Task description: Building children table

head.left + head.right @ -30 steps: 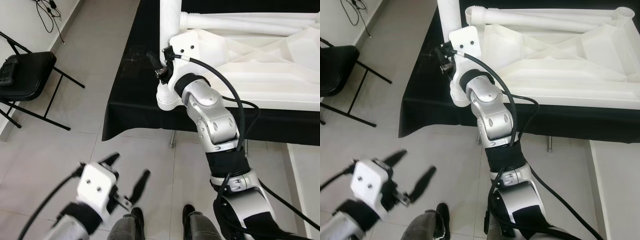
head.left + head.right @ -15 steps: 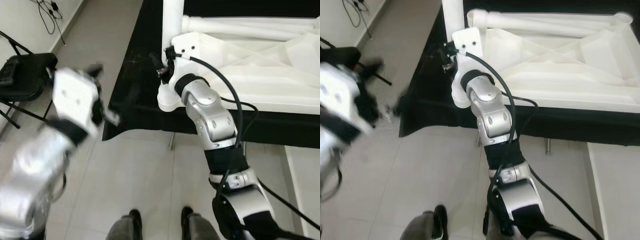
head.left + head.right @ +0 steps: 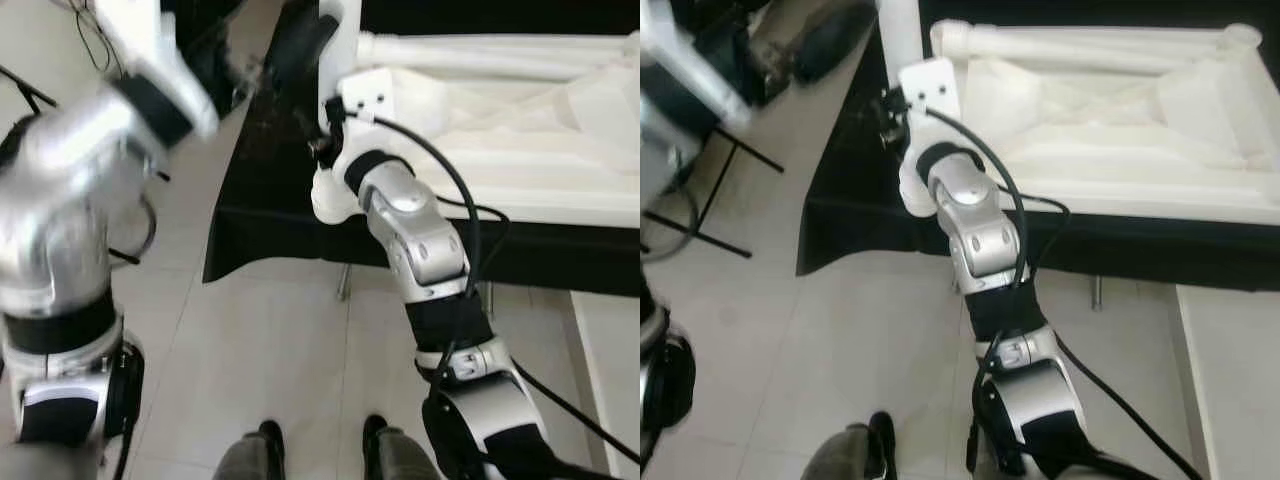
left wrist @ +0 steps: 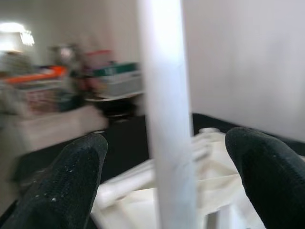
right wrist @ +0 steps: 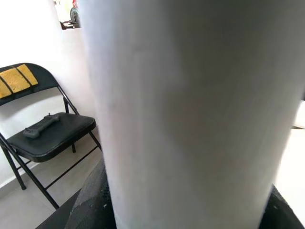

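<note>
A: What takes up most of the scene?

B: A black-covered table [image 3: 855, 215] on a pale tiled floor [image 3: 270, 350]. On it lies the white children's table top [image 3: 1110, 130], underside up, its ribs showing, with a loose white leg [image 3: 1080, 40] lying along its far edge.

A: And the upright piece?

B: A white table leg [image 3: 902, 30] stands at the near left corner of the white top, at the edge of the black table. Its flared lower end [image 3: 330, 200] rests at that corner.

A: Where is the right arm?

B: The silver right arm [image 3: 420, 250] reaches up from the robot's body to that corner. The right gripper [image 3: 895, 115] sits against the upright leg, and in the right wrist view the leg [image 5: 186, 109] stands pressed between the black fingers [image 5: 90, 200], so the jaws are clamped on it.

A: The left arm?

B: The left arm [image 3: 60, 200] is raised high on the left, blurred. In the left wrist view the left gripper [image 4: 167, 162] has its two fingers [image 4: 66, 181] spread wide, one on each side of the leg [image 4: 164, 119], not touching it; the jaws are open.

A: Anything smaller?

B: A black folding chair [image 5: 47, 133] stands on the floor to the left, with a small dark object [image 5: 40, 126] on its seat. The tips of two dark shoes [image 3: 320, 440] show at the bottom of the head view.
</note>
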`<state>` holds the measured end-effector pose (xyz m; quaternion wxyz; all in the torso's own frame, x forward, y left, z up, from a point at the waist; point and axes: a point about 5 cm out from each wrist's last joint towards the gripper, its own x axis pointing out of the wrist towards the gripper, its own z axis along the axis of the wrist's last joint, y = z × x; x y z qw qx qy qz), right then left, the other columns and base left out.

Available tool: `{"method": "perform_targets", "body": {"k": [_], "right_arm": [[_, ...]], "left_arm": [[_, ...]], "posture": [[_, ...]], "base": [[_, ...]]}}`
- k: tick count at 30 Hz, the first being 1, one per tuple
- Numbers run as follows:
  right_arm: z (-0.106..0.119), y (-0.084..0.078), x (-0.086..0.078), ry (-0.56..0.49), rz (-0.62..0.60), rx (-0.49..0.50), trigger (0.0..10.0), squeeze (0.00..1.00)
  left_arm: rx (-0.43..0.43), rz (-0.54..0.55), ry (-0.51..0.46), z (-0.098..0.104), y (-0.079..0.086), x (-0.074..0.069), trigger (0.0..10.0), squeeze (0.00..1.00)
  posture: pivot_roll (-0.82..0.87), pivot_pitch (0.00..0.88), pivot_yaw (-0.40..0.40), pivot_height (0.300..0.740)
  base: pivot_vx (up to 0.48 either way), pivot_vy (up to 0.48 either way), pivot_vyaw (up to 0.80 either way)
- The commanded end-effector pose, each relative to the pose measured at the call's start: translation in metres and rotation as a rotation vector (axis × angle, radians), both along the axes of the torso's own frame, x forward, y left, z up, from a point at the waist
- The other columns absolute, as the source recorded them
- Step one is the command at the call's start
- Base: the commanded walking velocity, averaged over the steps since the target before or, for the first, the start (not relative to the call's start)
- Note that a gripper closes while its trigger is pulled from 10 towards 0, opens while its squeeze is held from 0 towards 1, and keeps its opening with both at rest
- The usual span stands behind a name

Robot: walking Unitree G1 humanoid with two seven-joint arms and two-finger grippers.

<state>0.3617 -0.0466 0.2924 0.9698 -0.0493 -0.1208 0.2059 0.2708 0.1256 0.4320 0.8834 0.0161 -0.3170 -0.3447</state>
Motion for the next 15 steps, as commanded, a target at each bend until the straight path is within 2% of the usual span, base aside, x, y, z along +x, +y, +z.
{"method": "perform_targets", "body": {"k": [1, 3, 5, 6, 9, 12, 15], "right_arm": [[-0.056, -0.001, 0.007, 0.239, -0.01, -0.034, 10.0, 0.0], [-0.055, 0.0, 0.007, 0.237, -0.007, -0.033, 10.0, 0.0], [-0.054, 0.001, 0.006, 0.231, -0.001, -0.028, 10.0, 0.0], [-0.054, 0.001, 0.006, 0.231, -0.001, -0.028, 10.0, 0.0], [-0.052, 0.002, 0.006, 0.226, 0.006, -0.023, 10.0, 0.0], [-0.052, 0.002, 0.006, 0.224, 0.009, -0.021, 10.0, 0.0], [-0.051, 0.004, 0.006, 0.219, 0.017, -0.021, 10.0, 0.0]], "left_arm": [[-0.008, -0.017, 0.066, 0.005, 0.005, 0.013, 10.0, 0.0], [-0.014, -0.023, 0.085, 0.007, 0.005, 0.017, 10.0, 0.0], [0.014, 0.015, 0.11, 0.01, 0.011, 0.028, 10.0, 0.0], [0.014, 0.015, 0.11, 0.01, 0.011, 0.028, 10.0, 0.0], [0.056, 0.024, 0.201, 0.005, 0.017, 0.046, 10.0, 0.0], [0.097, 0.011, 0.241, -0.003, 0.016, 0.053, 10.0, 0.0], [0.189, -0.031, 0.292, -0.017, 0.001, 0.059, 10.0, 0.0]], "posture": [[0.09, 0.306, 0.077, 0.74], [0.09, 0.306, 0.077, 0.74], [0.09, 0.303, 0.081, 0.74], [0.09, 0.303, 0.081, 0.74], [0.09, 0.302, 0.081, 0.74], [0.09, 0.298, 0.084, 0.74], [0.09, 0.3, 0.087, 0.74]], "base": [[0.0, 0.0, 0.0], [0.0, 0.0, 0.0], [0.0, 0.0, 0.0], [0.0, 0.0, 0.0], [0.0, 0.0, 0.0], [0.0, 0.0, 0.0], [0.0, 0.0, 0.0]]}}
